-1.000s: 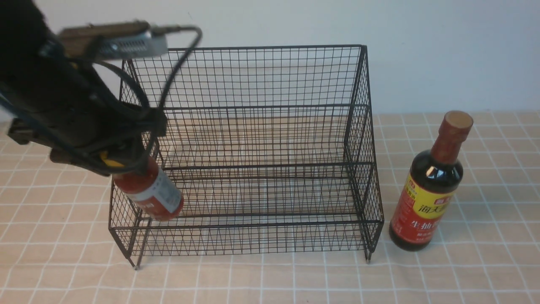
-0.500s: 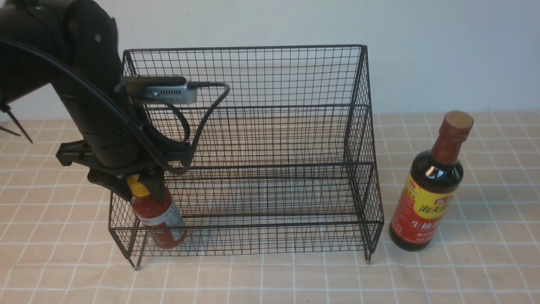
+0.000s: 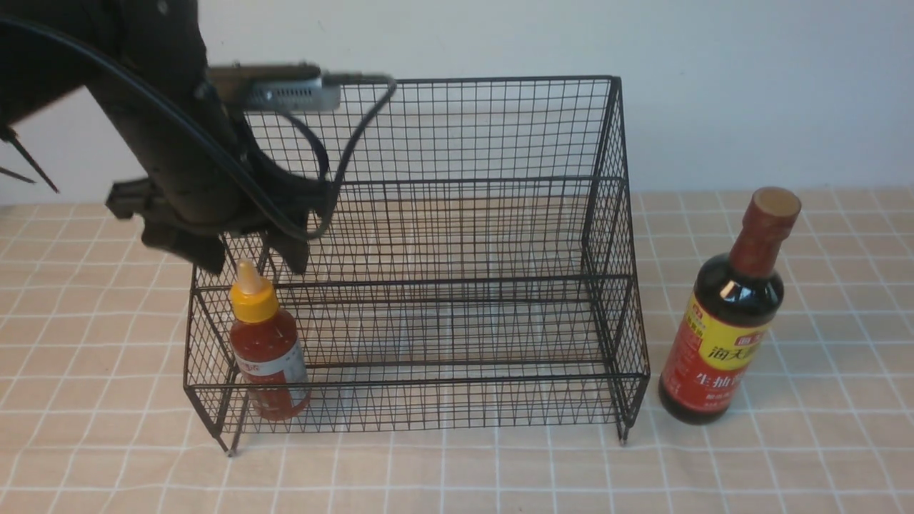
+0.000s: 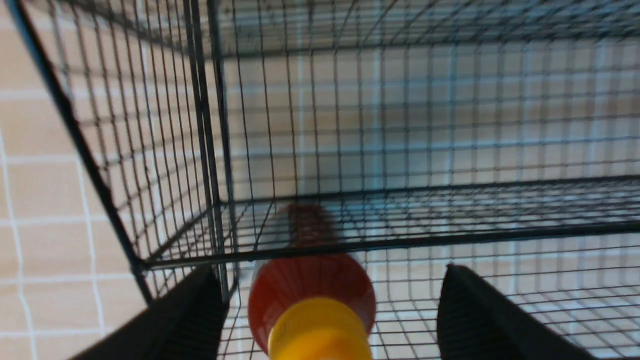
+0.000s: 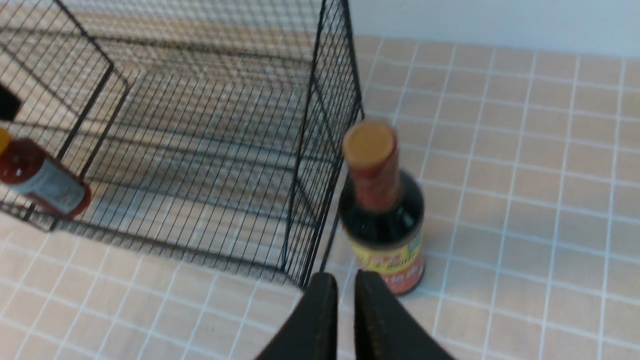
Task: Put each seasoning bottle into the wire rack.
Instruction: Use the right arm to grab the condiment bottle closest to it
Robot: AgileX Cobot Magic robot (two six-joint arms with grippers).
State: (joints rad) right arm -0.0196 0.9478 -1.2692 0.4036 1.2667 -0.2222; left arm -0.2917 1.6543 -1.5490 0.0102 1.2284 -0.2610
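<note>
A: Lighting?
B: Bright, even, diffuse. A glare spot is recorded on the soy-sauce bottle [image 3: 721, 335]; faint shadow is cast beneath the wire rack [image 3: 457, 128].
A: Sharpness?
B: Front view is rendered crisp. Left wrist view is blurred, the red-sauce bottle [image 4: 310, 295] out of focus.

We see the wire rack [image 3: 428, 80] as thin black metal wire. The red-sauce bottle [image 3: 268, 350] looks like smooth plastic, while the soy-sauce bottle [image 3: 721, 335] gleams dark and glossy. A matt, checked cloth covers the surface [image 3: 821, 428].
</note>
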